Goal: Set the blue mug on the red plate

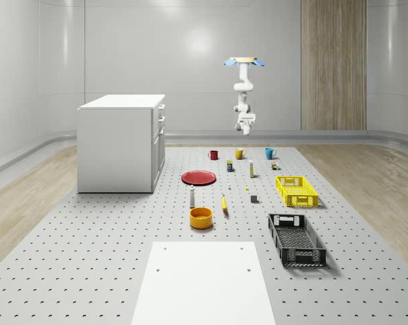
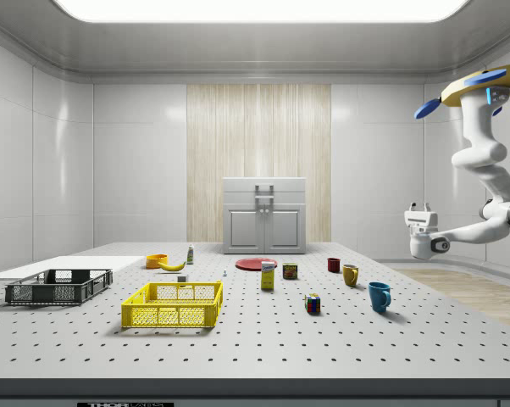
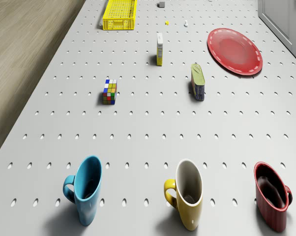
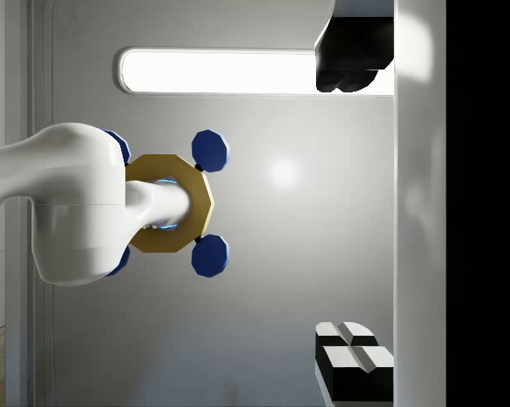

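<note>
high beyond the mug row we hover, claw pointing upward, fingers spread wide and empty, so the blue mug waits untouched, well apart from the red plate.

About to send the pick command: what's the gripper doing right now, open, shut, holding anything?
Gripper: open, holding nothing, up in the air beyond the mugs. The blue mug stands untouched on the table.
</note>
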Motion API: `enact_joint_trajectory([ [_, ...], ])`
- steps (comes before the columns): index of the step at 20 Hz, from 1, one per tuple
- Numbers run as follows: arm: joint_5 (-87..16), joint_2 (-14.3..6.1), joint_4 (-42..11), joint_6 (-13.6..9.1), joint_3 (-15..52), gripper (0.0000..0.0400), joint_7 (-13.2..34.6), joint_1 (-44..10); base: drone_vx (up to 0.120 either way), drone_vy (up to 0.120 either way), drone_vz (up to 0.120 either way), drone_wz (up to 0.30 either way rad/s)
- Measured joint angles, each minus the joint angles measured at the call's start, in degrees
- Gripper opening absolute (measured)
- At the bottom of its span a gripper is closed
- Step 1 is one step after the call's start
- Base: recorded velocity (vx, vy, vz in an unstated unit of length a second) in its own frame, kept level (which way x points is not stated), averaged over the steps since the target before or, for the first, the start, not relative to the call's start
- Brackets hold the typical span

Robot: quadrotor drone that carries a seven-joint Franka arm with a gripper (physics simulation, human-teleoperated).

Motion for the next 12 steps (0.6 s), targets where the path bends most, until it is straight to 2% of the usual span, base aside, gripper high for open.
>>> enact_joint_trajectory([
  [6, 0.0, -0.1, 0.0, 0.1, 0.0, 0.0400, 0.0, 0.0, 0.120, 0.120, 0.000, 0.000],
  [12, 0.0, -0.2, -0.1, 0.4, 0.1, 0.0400, 0.0, -0.1, 0.000, 0.120, 0.000, 0.000],
])
